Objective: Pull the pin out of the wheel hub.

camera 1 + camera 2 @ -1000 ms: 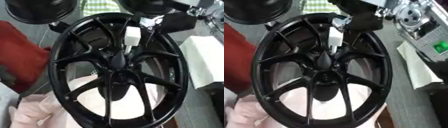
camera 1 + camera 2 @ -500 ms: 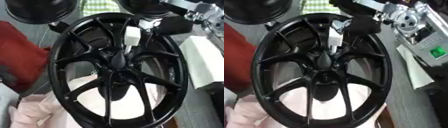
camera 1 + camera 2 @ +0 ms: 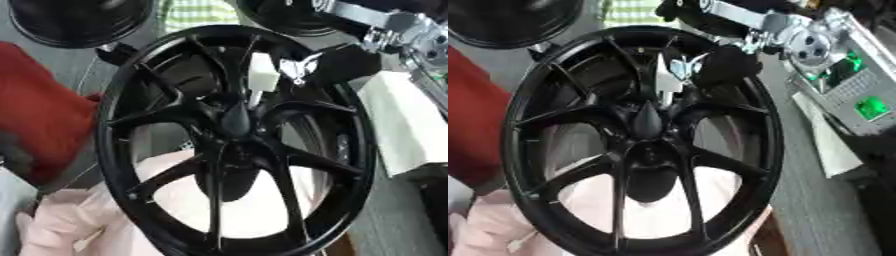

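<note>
Left eye view: a glossy black multi-spoke alloy wheel hub (image 3: 236, 145) fills the frame, tilted with its face toward the camera, which leaves the centre open to a reach from above. A white block-headed pin (image 3: 262, 80) stands just above the pointed centre cone, its thin stem running down toward the hub between two spokes; judging by that, it is still seated. The robot's right hand (image 3: 350, 62), black with silver joints, comes in from the upper right and sits at the wheel's upper rim, just beside the pin's white head. A small silvery patch shows between hand and pin, but I cannot tell whether the fingers have curled onto the pin or only hang next to it. The left hand shows nowhere.

Right eye view: the same right hand (image 3: 724, 65) appears as a dark rounded mass level with the pin, the silver forearm sloping away to the upper right, a line that would suit a pull up and outward. The wheel rests over a pale pink cloth (image 3: 500, 225), probably there as padding, on a grey table (image 3: 815, 200). A red fabric (image 3: 474, 125) lies to the left, a second black wheel (image 3: 509, 20) at the top left, and the grey metal part with green lights (image 3: 855, 90) at the right belongs to the robot's own right hand.
</note>
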Controlling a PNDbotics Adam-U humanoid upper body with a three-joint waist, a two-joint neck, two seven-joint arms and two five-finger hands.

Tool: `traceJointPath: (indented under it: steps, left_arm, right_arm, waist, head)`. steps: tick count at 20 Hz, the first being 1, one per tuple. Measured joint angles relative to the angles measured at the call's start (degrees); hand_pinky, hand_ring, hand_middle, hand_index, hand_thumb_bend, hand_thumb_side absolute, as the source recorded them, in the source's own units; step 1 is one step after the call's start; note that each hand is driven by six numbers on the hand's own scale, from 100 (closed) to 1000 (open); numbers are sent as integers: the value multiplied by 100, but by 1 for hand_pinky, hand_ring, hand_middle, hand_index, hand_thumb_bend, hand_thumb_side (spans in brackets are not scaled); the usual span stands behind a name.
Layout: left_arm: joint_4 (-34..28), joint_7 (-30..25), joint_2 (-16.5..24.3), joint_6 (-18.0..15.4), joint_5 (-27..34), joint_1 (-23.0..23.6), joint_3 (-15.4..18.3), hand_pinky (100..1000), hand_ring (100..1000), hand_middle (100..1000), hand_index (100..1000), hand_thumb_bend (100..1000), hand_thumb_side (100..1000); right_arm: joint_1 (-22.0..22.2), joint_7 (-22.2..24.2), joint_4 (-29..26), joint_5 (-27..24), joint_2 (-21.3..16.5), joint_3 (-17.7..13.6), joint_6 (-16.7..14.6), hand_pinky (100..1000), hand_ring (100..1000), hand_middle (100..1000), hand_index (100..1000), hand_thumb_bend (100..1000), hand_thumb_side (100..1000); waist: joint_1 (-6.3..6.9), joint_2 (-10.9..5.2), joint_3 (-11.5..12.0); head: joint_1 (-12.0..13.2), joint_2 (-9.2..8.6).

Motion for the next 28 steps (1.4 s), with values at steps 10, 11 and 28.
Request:
traceJointPath:
  steps: [10, 11, 28]
  left_arm:
    - [1, -5, 0, 5, -64, 4, 1, 598, 622, 535, 741, 100, 769]
    - [1, -6, 0, 6, -74, 4, 1, 598, 622, 535, 741, 100, 770]
    - [33, -44, 0, 22, -161, 5, 0, 600, 620, 534, 741, 100, 789]
  right_arm:
    - [2, 284, 0, 228, 0, 115, -24, 1000, 1000, 873, 939, 100, 395]
    - [2, 309, 0, 231, 0, 124, -33, 1000, 1000, 873, 940, 100, 399]
    - [25, 527, 0, 501, 0, 169, -18, 1000, 1000, 877, 942, 100, 381]
  waist:
    - [0, 0, 16]
    - [0, 0, 17]
    - [-5, 7, 70]
  head:
    - [1, 0]
    - [-1, 1]
    - [-56, -2]
